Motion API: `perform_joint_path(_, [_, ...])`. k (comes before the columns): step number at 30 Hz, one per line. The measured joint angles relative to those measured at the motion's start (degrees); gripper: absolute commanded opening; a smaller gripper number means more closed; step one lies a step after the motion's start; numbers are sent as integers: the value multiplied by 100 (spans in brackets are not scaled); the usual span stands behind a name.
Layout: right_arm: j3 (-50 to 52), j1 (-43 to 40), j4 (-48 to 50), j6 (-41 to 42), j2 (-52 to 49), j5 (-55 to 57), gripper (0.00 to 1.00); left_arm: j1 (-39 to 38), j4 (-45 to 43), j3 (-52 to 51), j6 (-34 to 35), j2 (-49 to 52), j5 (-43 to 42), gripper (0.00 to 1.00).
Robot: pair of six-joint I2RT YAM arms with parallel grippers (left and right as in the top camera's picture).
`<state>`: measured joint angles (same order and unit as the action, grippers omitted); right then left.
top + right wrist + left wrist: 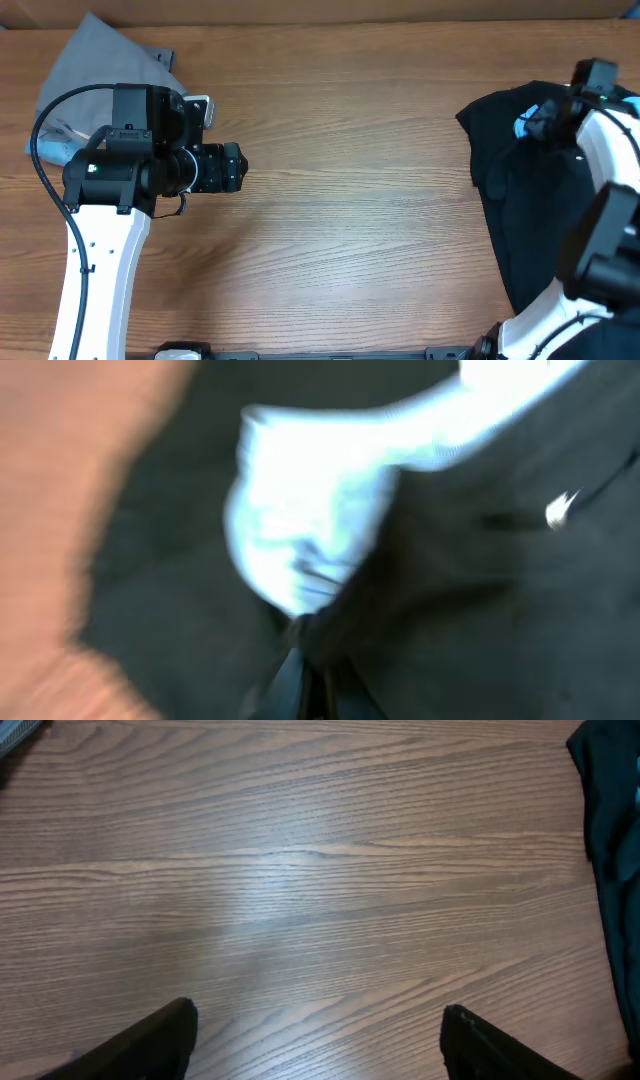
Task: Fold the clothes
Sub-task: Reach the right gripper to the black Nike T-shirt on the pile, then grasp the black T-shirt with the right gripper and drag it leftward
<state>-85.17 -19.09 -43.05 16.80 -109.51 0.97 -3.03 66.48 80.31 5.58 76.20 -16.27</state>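
- Right gripper (306,660): jaws look pressed together on a fold of the black garment (535,210), just beside a pale blue patch (310,510); the wrist view is badly blurred, so how deep the bite goes is unclear
- Left gripper (318,1025): jaws spread wide with nothing between them, hanging over bare table (300,870)
- Black garment lies bunched at the table's right side, partly under the right arm; grey garment (95,75) sits at the far left corner, beside the left arm, not held
- Step in hand, as I read it: draw the black garment out to the open middle and lay it flat
- To do it well: grip near an edge or corner, not a mid-cloth bunch; lift only enough to free the wrinkles; drag slowly toward centre so the cloth spreads rather than rolls; bring the left gripper across for a second corner
- Count: two garments (one black, one grey); two arms, two grippers; one blue patch
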Motion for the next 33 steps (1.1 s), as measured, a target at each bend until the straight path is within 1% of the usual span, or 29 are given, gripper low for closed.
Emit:
perform_joint_path(6, [-118, 50, 101, -693, 1204, -1029, 4, 0, 33, 0, 2, 0, -2, 79])
perform_joint_path(11, [-120, 457, 98, -1021, 2133, -1891, 4, 2, 177, 166, 2, -63, 0, 79])
perform_joint_path(14, [-122, 1067, 74, -1106, 2693, -2371, 4, 44, 310, 507, 0, -199, 22, 83])
perform_joint_path(16, [-133, 1615, 9, -1132, 3008, -2586, 4, 101, 400, 844, 2, -334, 85, 86])
perform_joint_path(17, [-149, 2083, -55, -1147, 3182, -2695, 4, 133, 461, 1040, 0, -407, 140, 88])
perform_joint_path(18, [-160, 2358, -98, -1150, 3257, -2750, 4, 166, 529, 1261, 0, -483, 210, 91])
perform_joint_path(19, [-181, 2833, -175, -1156, 3335, -2817, 20, 181, 612, 1467, -2, -538, 291, 92])
perform_joint_path(20, [-186, 3143, -219, -1145, 3357, -2855, 61, 195, 651, 1644, 0, -592, 374, 94])
perform_joint_path(21, [-192, 3622, -291, -1178, 3359, -2896, 73, 197, 723, 1862, 0, -667, 498, 95])
perform_joint_path(22, [-192, 3960, -339, -1165, 3335, -2887, 79, 199, 791, 2017, 0, -732, 610, 96])
perform_joint_path(24, [-192, 4557, -417, -1145, 3281, -2605, 84, 201, 920, 2229, -2, -824, 798, 100])
perform_joint_path(26, [-192, 4883, -402, -1045, 3261, -2201, 85, 201, 988, 2400, -2, -907, 997, 100])
perform_joint_path(30, [-192, 4660, -306, -782, 3292, -1480, 85, 201, 1062, 2435, -22, -955, 1095, 99])
perform_joint_path(33, [-208, 4280, -258, -632, 3386, -1161, 85, 190, 1075, 2435, -190, -835, 892, 97])
